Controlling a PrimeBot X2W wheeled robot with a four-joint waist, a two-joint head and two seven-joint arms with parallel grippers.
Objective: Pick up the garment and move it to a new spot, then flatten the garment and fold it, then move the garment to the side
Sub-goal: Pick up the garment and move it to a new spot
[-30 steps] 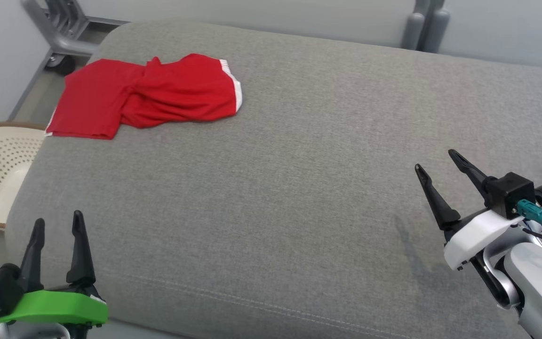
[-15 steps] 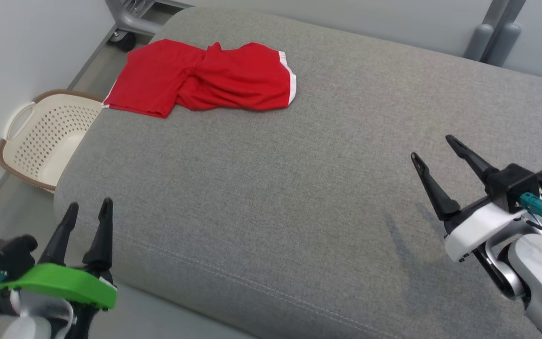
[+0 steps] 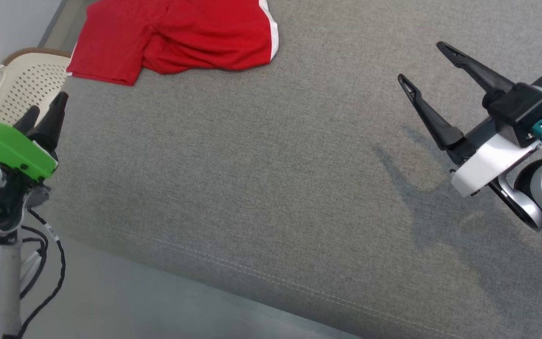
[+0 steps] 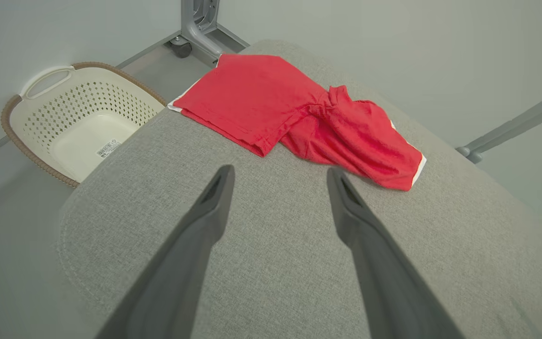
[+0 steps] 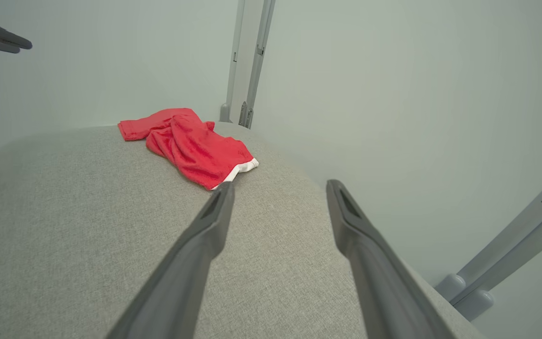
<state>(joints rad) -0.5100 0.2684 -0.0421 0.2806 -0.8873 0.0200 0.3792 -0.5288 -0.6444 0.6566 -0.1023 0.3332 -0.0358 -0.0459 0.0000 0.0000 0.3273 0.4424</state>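
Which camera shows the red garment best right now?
The left wrist view: the whole red garment lies in frame, folds and white trim clear. The head view cuts off its top; the right wrist view shows it small and foreshortened.

Between my left gripper (image 3: 48, 103) and my right gripper (image 3: 420, 61) the grey bench (image 3: 252, 165) lies bare, with wide room to pass low across it. The red shorts (image 3: 181, 33) lie rumpled at its far left corner. Off that left edge a perforated laundry basket (image 3: 12, 89) stands on the floor, and a wheeled metal frame (image 4: 198, 19) stands beyond the corner.
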